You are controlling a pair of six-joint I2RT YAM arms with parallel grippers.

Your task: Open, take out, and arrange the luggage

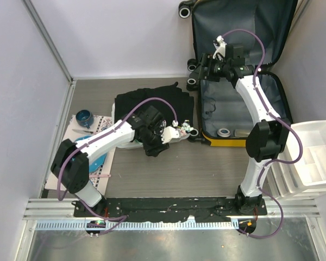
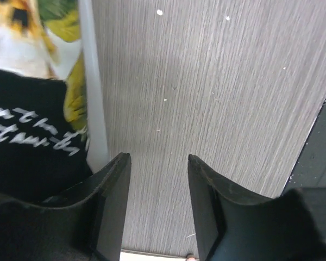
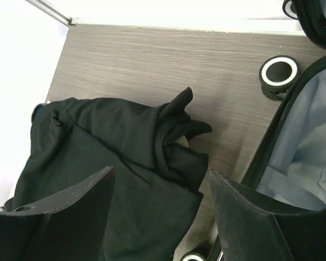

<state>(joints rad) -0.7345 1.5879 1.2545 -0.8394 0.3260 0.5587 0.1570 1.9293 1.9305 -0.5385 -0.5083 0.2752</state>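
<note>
Standing open at the far right of the table [image 1: 206,168], the luggage [image 1: 223,106] has its lid propped upright against the back wall and its base flat on the tabletop. Dark grey lining shows in both halves, and only a thin strip of yellow shell is visible along the near edge. The top of the lid runs out of the overhead view, and the right arm crosses the base and hides part of its floor. What can be seen there is a small ring-shaped roll [image 1: 224,132] and a pale flat thing beside it, too small to name. The right gripper [image 3: 160,179] hangs by the hinge side of the case, near the black wheels [image 3: 278,71]. Its fingers are spread wide with nothing between them, and below them are part of the open case and a heap of black clothing [image 1: 152,100] lying on the table left of the case. The left gripper [image 2: 157,163] is over the middle of the table with its jaws about half apart and empty, bare wood grain showing in the gap. To its left its wrist camera catches black fabric with white script [image 2: 27,147] and a brightly printed corner [image 2: 22,27]. Both are cut off by the frame, so what they belong to cannot be told. From above, a small white printed item [image 1: 183,129] lies just beside that gripper, its details blurred. A blue cup [image 1: 85,116] sits at the far left, and white drawer bins [image 1: 315,157] stand at the right edge, partly out of view.
</note>
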